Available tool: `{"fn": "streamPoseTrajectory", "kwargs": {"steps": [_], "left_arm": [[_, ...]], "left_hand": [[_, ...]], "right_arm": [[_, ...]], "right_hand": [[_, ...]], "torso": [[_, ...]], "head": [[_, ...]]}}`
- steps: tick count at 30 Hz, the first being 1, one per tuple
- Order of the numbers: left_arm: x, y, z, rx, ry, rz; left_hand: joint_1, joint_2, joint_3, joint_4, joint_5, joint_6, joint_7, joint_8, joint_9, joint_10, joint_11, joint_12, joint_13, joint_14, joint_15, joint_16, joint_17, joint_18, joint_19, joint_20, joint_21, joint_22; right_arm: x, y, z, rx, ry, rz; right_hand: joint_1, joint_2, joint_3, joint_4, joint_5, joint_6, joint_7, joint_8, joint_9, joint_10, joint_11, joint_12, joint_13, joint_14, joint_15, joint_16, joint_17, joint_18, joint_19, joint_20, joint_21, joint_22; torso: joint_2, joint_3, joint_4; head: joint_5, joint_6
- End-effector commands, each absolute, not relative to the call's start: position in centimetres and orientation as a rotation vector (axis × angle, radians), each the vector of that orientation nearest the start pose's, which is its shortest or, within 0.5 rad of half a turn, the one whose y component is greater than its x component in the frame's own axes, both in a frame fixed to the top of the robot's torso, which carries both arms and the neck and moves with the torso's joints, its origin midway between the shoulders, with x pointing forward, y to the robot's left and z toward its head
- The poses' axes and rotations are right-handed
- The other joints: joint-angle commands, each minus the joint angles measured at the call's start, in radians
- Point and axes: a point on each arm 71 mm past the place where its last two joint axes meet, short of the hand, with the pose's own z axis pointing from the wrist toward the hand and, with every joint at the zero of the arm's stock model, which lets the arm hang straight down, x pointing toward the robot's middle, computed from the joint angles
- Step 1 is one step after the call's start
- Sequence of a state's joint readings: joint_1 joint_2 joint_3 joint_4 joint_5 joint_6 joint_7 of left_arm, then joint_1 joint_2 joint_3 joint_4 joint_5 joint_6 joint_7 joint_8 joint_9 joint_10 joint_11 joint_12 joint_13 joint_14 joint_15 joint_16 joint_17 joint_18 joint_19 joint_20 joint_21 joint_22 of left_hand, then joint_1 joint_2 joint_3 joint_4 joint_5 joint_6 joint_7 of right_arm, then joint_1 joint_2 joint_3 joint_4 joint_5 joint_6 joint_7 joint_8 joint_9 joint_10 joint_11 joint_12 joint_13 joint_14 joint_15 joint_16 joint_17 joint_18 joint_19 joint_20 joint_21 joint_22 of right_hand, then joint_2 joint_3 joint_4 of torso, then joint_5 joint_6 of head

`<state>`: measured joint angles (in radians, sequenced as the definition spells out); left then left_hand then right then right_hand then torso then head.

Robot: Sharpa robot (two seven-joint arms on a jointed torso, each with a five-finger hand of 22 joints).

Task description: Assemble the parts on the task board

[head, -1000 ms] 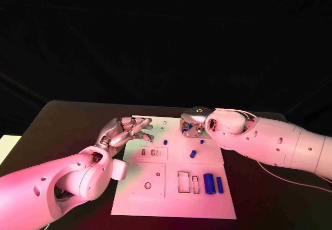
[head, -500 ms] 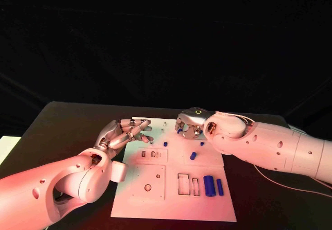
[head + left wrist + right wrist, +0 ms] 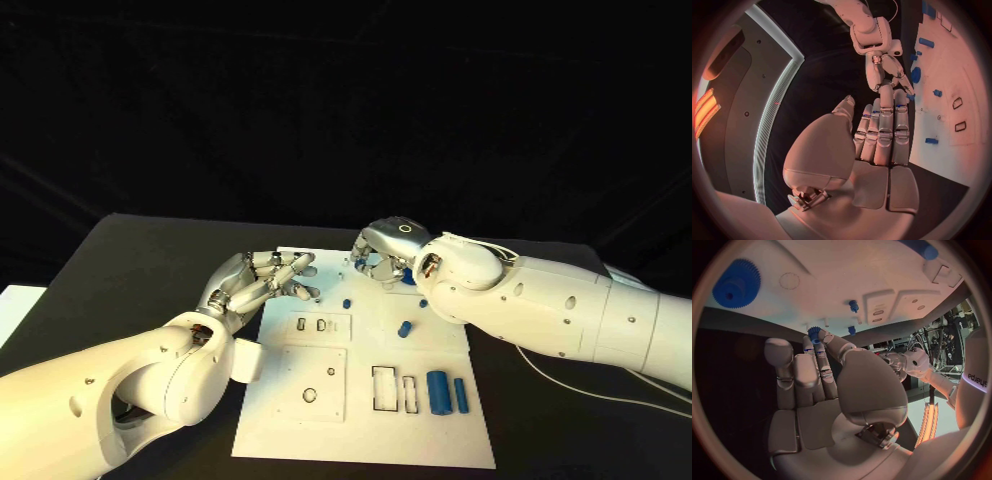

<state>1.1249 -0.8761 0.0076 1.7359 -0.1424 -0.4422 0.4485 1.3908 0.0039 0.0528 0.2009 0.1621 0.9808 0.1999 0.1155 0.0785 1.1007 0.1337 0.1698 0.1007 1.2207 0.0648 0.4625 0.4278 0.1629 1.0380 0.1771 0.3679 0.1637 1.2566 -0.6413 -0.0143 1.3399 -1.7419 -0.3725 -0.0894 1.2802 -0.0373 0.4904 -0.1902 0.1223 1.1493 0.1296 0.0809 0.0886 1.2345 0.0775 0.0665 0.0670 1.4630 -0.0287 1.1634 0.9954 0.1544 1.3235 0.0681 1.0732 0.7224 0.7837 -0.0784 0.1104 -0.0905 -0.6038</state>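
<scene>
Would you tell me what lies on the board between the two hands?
In the head view, a small blue peg stands on the task board, between the left hand and the right hand, slightly nearer the robot.

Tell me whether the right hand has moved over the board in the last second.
Yes. The right hand has shifted toward the robot's left along the task board's far edge, nearer the left hand.

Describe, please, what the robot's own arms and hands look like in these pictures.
Both arms are smooth, rounded white shells with small dark holes. The left hand and right hand are silver metal with jointed fingers. The right hand carries a dark cap with a pale ring on its back. A thin cable runs along the right arm, which carries dark lettering.
</scene>
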Motion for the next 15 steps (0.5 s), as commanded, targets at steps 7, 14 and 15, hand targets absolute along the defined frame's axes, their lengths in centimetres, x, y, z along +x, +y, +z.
{"fn": "streamPoseTrajectory", "kwargs": {"steps": [7, 14, 15], "left_arm": [[44.1, 16.6, -16.5, -0.953, 1.389, -1.649], [44.1, 16.6, -16.3, -0.951, 1.387, -1.652], [44.1, 16.6, -16.3, -0.951, 1.387, -1.652]], "left_hand": [[0.000, 0.006, -0.004, -0.002, -0.005, -0.002, 0.004, -0.003, -0.001, -0.006, 0.002, -0.007, -0.002, -0.008, 0.002, 0.005, 0.001, 0.018, -0.006, -0.001, 0.006, 0.002], [0.001, 0.006, -0.003, -0.003, -0.005, -0.002, 0.004, -0.004, -0.001, -0.006, 0.001, -0.007, -0.002, -0.009, 0.002, 0.007, 0.003, 0.018, -0.006, -0.001, 0.006, 0.002], [0.001, 0.006, -0.003, -0.003, -0.005, -0.002, 0.004, -0.004, -0.001, -0.006, 0.001, -0.007, -0.002, -0.009, 0.002, 0.007, 0.003, 0.018, -0.006, -0.001, 0.006, 0.002]], "right_arm": [[53.8, -13.4, -14.8, -0.408, 1.347, 0.513], [54.4, -13.1, -14.9, -0.407, 1.342, 0.502], [54.5, -13.1, -14.9, -0.407, 1.344, 0.500]], "right_hand": [[0.015, 0.003, 0.010, 0.000, 0.007, 0.009, 0.002, 0.006, 0.002, 0.026, -0.017, 0.002, 0.004, 0.035, 0.001, 0.007, 0.004, -0.012, 0.004, 0.003, 0.010, 0.007], [0.016, 0.003, 0.012, 0.000, 0.008, 0.010, 0.002, 0.006, 0.002, 0.027, -0.017, 0.002, 0.004, 0.035, 0.001, 0.008, 0.004, -0.012, 0.003, 0.003, 0.011, 0.008], [0.016, 0.003, 0.012, 0.000, 0.008, 0.010, 0.002, 0.006, 0.002, 0.027, -0.017, 0.002, 0.004, 0.035, 0.001, 0.008, 0.004, -0.012, 0.003, 0.003, 0.011, 0.008]], "torso": [[0.006, -0.0024, 0.0074], [0.011, -0.0054, 0.0155], [0.011, -0.0058, 0.0158]], "head": [[0.004, 0.005], [0.000, 0.008], [0.000, 0.008]]}}
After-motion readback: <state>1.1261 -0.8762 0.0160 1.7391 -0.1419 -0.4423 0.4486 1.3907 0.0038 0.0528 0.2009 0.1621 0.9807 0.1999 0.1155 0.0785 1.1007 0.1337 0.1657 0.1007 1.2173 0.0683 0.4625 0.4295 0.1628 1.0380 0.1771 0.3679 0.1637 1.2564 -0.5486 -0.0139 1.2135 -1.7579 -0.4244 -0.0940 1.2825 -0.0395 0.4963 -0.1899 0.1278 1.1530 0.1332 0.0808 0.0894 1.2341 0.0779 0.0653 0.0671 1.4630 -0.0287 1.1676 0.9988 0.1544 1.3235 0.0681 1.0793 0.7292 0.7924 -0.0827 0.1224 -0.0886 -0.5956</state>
